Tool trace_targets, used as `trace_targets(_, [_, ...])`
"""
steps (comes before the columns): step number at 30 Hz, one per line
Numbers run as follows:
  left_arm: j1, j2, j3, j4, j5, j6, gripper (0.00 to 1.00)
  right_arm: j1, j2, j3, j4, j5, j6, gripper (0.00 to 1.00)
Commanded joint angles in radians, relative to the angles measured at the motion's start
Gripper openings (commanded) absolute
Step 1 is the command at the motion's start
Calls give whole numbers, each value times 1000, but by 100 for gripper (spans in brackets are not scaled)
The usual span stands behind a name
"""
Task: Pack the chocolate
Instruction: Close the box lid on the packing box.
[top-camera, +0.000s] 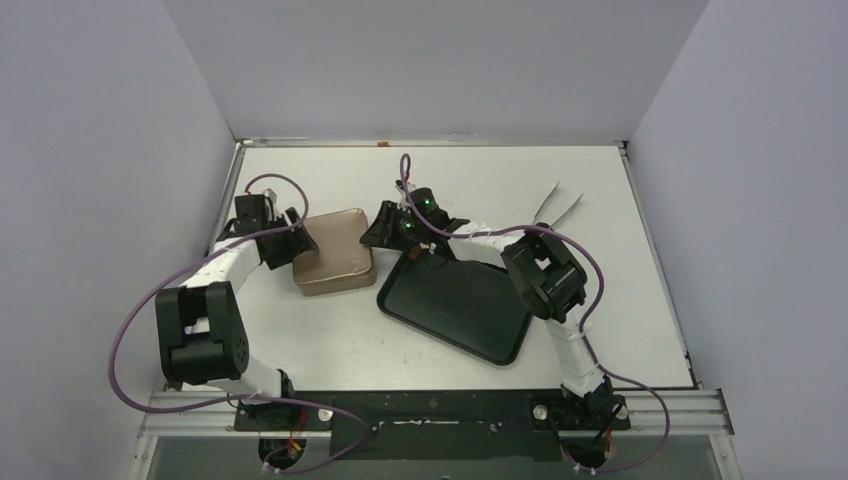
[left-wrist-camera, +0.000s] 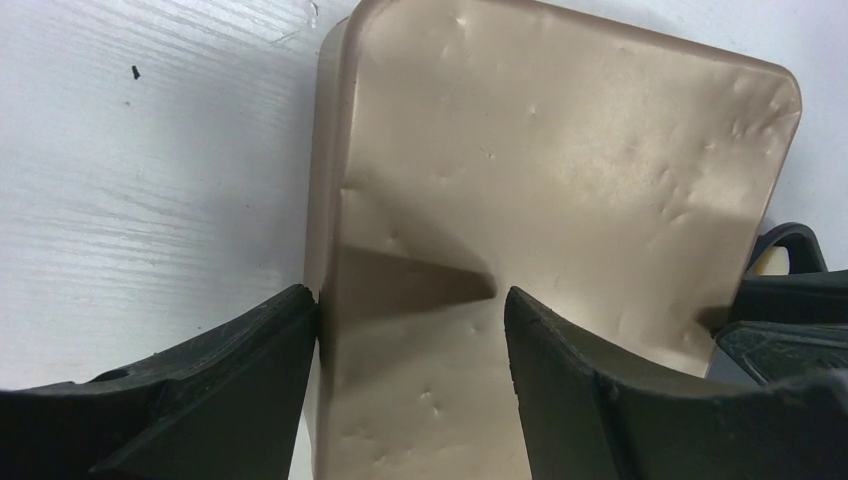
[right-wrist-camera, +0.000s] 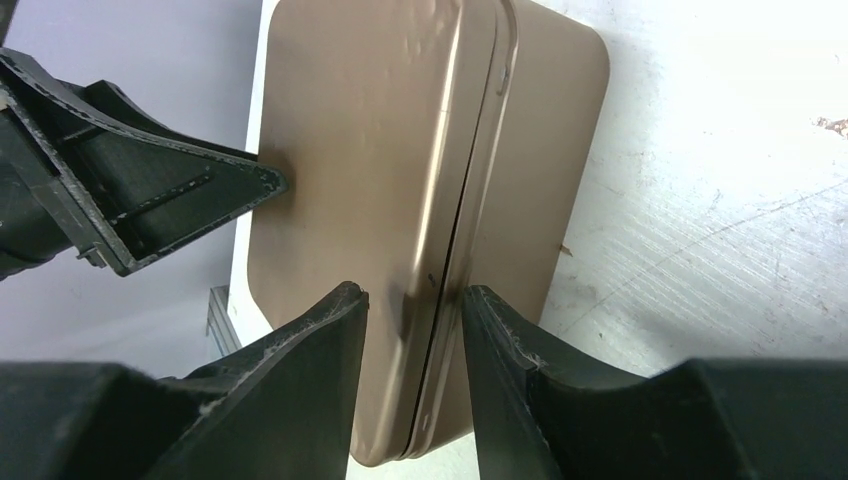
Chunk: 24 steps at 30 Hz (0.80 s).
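White desk (top-camera: 620, 250), grey walls. Item: gold-brown tin (top-camera: 335, 250), lid shut, left of centre, beside black tray (top-camera: 455, 305). We log the left end effector (left-wrist-camera: 408, 305) wide astride the tin's left edge, and the right end effector (right-wrist-camera: 412, 295) narrowly parted over its seam. We cannot see the chocolate.

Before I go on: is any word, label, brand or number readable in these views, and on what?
None readable.
The tin shows only dents on a plain gold-brown surface in both wrist views.
The black tray and the table carry no print that can be made out.
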Motion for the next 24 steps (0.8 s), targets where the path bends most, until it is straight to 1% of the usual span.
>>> trace_targets(1, [6, 22, 31, 33, 61, 11, 66, 11, 8, 86, -4, 4, -40, 41])
trace_targets(4, [7, 29, 42, 40, 67, 11, 65, 5, 26, 114, -28, 5, -51, 40])
trace_targets(9, [9, 32, 54, 46, 80, 7, 55, 2, 45, 140, -36, -14, -59, 33])
trace_targets(12, [9, 14, 58, 45, 80, 2, 51, 4, 44, 144, -34, -26, -62, 32])
trace_targets(17, [6, -33, 82, 24, 68, -7, 51, 10, 13, 136, -31, -27, -68, 32])
trace_targets(24, [3, -51, 92, -10, 45, 0, 55, 17, -29, 139, -40, -13, -72, 31])
